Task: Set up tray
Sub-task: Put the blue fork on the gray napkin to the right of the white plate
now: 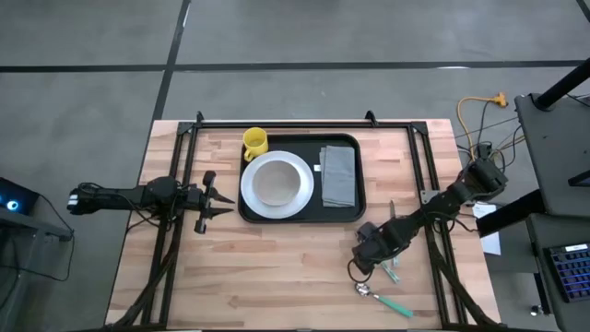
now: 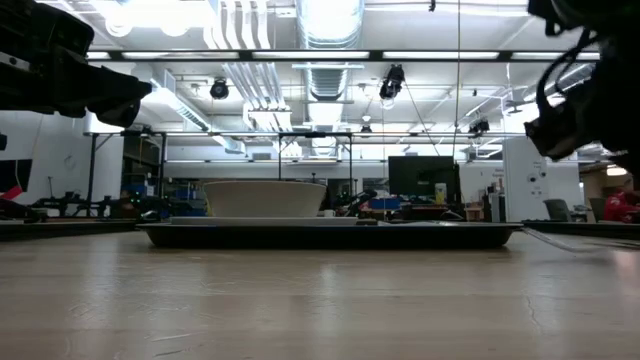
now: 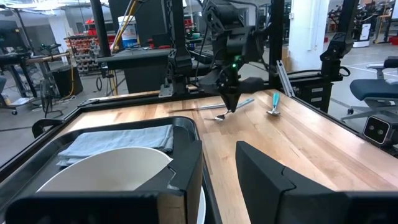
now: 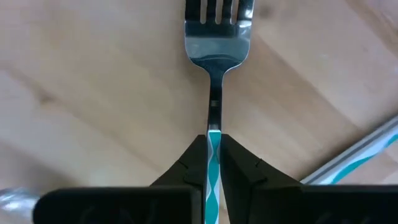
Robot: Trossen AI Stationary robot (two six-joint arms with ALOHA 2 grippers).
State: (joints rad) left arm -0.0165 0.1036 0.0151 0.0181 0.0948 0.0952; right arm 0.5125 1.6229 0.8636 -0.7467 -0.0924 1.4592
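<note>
The right gripper (image 4: 213, 163) was found with jaws clamped on the fork (image 4: 214, 74) handle, presumably for transfer to the tray (image 1: 346, 214) at the surface's far middle, while the left gripper (image 1: 217, 200) waited, jaws apart, beside it.

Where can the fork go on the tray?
The tray is nearly full: white plate, folded grey napkin, yellow mug. Only thin black strips show, one between plate and napkin, one along the right rim. Bare wood lies wide in front of the tray. Beside the right gripper, shut on the fork, the spoon crowds things.
</note>
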